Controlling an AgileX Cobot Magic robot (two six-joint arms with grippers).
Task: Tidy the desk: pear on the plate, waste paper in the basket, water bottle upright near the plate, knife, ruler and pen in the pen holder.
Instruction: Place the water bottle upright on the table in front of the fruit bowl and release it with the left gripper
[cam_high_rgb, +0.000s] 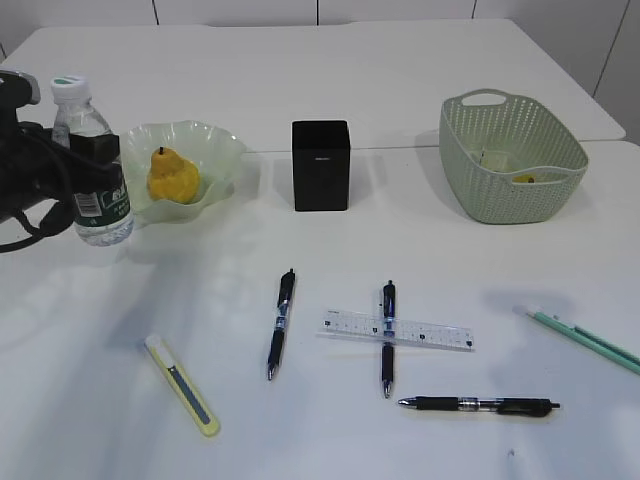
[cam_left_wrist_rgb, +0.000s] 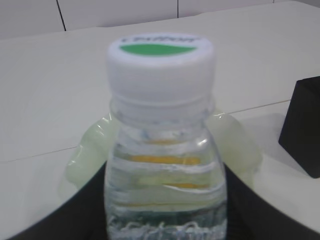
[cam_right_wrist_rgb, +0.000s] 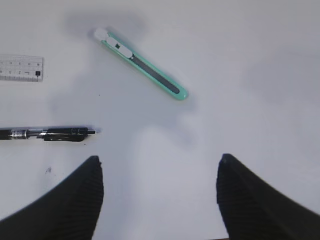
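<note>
The left gripper is mostly in view at the picture's left edge in the exterior view; its fingers grip the water bottle. Left wrist view: the bottle is blurred, its base cut off at the bottom, cap print unreadable, and it hides most of the plate. The green knife runs off the right edge. Basket contents are too small to name. Ruler cut at the left.
</note>
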